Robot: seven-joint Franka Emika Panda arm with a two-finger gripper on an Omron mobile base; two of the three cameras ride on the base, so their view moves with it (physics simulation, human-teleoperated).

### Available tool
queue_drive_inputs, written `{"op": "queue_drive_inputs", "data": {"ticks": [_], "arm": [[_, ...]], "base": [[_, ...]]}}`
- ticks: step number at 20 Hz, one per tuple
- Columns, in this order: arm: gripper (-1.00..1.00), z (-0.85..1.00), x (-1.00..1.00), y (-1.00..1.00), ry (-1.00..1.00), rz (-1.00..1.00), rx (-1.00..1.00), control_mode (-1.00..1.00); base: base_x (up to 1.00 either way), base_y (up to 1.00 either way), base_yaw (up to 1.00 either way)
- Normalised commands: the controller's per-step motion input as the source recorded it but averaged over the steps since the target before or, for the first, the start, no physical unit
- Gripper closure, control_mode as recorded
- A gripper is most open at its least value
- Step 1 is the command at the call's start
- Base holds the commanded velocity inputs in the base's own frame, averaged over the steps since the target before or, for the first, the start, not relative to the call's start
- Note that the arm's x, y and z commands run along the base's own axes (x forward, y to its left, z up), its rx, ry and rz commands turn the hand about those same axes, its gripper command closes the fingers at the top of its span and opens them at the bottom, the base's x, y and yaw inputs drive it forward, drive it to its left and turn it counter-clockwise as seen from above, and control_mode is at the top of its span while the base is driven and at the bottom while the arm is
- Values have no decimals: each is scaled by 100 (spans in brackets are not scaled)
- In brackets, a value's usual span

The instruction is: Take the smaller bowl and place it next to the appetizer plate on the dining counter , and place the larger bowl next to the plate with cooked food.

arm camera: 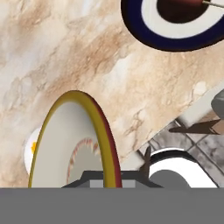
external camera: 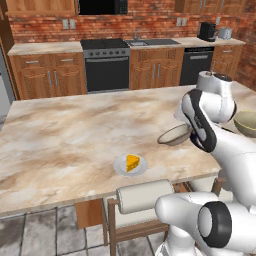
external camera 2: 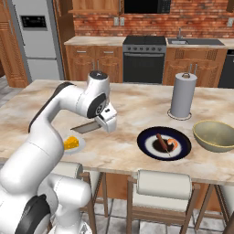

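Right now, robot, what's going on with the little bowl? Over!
End effector shut on smaller bowl, held tilted above dining counter. Appetizer plate off to the left. Nothing between them.

- The dining counter (external camera: 65, 135) is beige-brown stone, marbled with pale cream and tan streaks
- The smaller bowl (external camera: 175, 135) is grey-beige inside with a pale rim; in the hand view (arm camera: 72, 144) its rim runs yellow to dark red
- The appetizer plate (external camera: 120, 167) is pale grey-white, and the cheese wedge (external camera: 132, 162) on it is yellow-orange
- The larger bowl (external camera 2: 215, 135) is olive-beige with a yellowish rim
- The plate with cooked food (external camera 2: 148, 139) has a dark navy rim, a white ring and a dark brown centre
- The paper towel roll (external camera 2: 183, 95) is light grey
- The back wall (external camera: 45, 30) is red brick
- The cabinets (external camera: 47, 75) are orange-brown wood
- The oven (external camera: 106, 65) is black and dark grey
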Motion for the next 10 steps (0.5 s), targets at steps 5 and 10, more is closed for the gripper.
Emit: {"op": "queue_drive_inputs", "data": {"ticks": [5, 10], "arm": [[100, -22, 49, -1, -7, 0, -5, -100], [100, -29, 47, 0, -3, 0, -1, -100]], "base": [[0, 0, 0], [0, 0, 0]]}}
